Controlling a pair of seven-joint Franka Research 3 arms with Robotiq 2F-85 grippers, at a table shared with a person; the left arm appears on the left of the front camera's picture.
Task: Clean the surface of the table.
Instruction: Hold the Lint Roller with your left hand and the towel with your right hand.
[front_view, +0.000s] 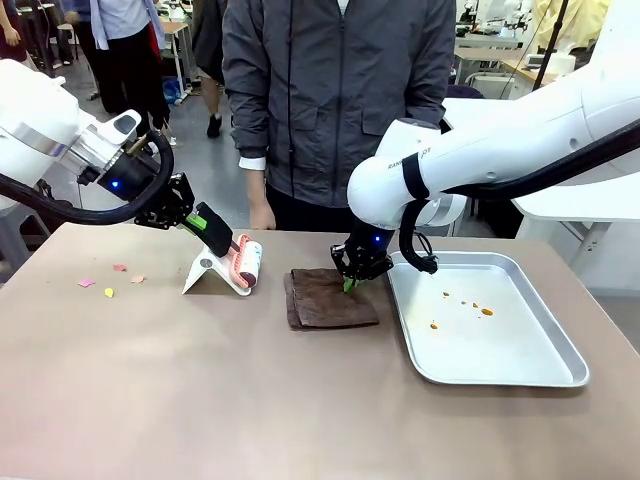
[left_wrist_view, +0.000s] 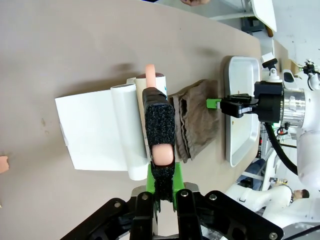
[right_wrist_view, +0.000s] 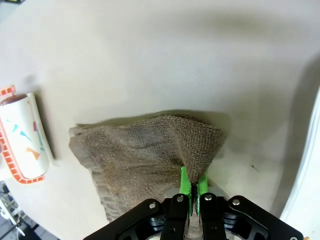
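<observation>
the person's (front_view: 340, 100) head is cut off by the front view's top edge, and the legs are hidden behind the table (front_view: 300, 400). small coloured scraps (front_view: 109, 292) and orange specks (front_view: 486, 312) in the tray (front_view: 500, 345) are too small to identify. the brown cloth's (right_wrist_view: 145, 160) corner vanishes between the right gripper's (right_wrist_view: 192, 184) pads. the lint roller (right_wrist_view: 25, 135) is cut by the right wrist view's left edge.
</observation>
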